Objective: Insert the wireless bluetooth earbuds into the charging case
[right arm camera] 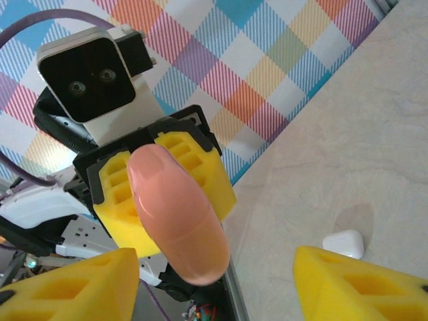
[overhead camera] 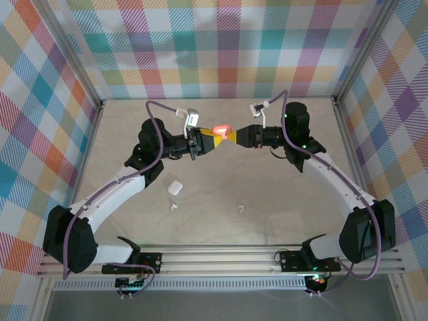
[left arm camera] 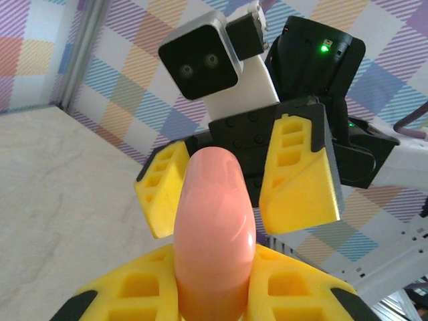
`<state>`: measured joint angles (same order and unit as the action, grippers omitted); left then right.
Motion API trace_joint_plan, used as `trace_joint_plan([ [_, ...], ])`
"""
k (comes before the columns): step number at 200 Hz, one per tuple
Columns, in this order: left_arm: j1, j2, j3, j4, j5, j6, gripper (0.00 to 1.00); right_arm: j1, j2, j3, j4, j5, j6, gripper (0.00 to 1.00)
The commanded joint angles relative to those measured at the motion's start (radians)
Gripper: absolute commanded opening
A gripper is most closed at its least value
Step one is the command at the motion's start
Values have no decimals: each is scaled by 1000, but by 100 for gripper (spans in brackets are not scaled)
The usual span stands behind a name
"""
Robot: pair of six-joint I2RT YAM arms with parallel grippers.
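A salmon-pink charging case point(overhead camera: 221, 128) is held up in the air over the far middle of the table, with my left gripper point(overhead camera: 212, 139) shut on its lower end. In the left wrist view the case point(left arm camera: 214, 227) stands up between the yellow pads point(left arm camera: 114, 294), lid closed. My right gripper point(overhead camera: 231, 136) faces it, open. Its fingers point(left arm camera: 297, 170) stand either side of the case's free end point(right arm camera: 177, 214) without touching it. Two tiny white earbuds point(overhead camera: 173, 207) point(overhead camera: 240, 208) lie loose on the table nearer the arm bases.
A white charging case point(overhead camera: 175, 186) lies on the beige table point(overhead camera: 281, 194) left of centre, also seen in the right wrist view as a white case point(right arm camera: 344, 243). Chequered walls with metal posts point(overhead camera: 80, 73) close the table on three sides.
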<state>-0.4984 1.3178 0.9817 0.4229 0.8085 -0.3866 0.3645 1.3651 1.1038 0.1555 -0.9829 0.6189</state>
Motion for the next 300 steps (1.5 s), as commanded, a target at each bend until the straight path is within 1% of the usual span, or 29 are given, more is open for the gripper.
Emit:
trace_joint_plan([
  [1,6,17,37,61,58,-39,0,8,18,39,72,-30,-1,54],
  [33,7,30,41,67,74,-55,0,16,37,47,114,-63,5,36],
  [51,6,35,46,66,72,-57,0,19,44,48,137,-85,14,31],
  [66,6,44,50,66,74,-61,1,20,53,57,142,-105,27,31],
  [80,7,52,57,67,75,-63,1,22,63,64,142,-124,34,38],
  [88,6,56,61,69,78,-67,1,22,65,63,140,-129,34,40],
  [116,6,69,71,79,80,-78,1,27,66,61,143,-145,33,39],
  [128,7,72,73,82,80,-80,2,28,69,65,139,-155,30,37],
  [155,6,77,77,76,77,-81,3,28,76,70,119,-159,17,25],
  [169,6,78,79,67,77,-78,8,27,77,71,113,-150,16,21],
  [176,6,77,78,60,74,-71,12,26,77,71,110,-144,14,20],
  [188,6,70,81,25,55,-47,23,25,75,76,93,-131,3,19],
  [197,6,60,83,-19,26,-20,32,22,74,85,50,-106,-20,17],
  [216,6,31,79,-107,-48,40,59,3,72,112,-78,-44,-85,15],
  [226,8,17,78,-159,-81,72,78,-19,74,117,-122,-17,-100,15],
  [229,9,14,79,-174,-92,79,86,-27,76,117,-132,-10,-102,15],
  [232,9,13,80,-190,-102,88,97,-35,79,118,-143,-5,-104,15],
  [234,9,10,80,-200,-110,93,99,-41,81,119,-149,-2,-105,15],
  [257,20,-9,80,-311,-209,137,100,-120,134,147,-289,18,-142,16],
  [281,23,-47,58,-374,-372,148,100,-209,234,152,-388,-26,-147,19],
  [300,24,-81,43,-425,-501,141,100,-251,326,161,-475,-36,-214,18],
])
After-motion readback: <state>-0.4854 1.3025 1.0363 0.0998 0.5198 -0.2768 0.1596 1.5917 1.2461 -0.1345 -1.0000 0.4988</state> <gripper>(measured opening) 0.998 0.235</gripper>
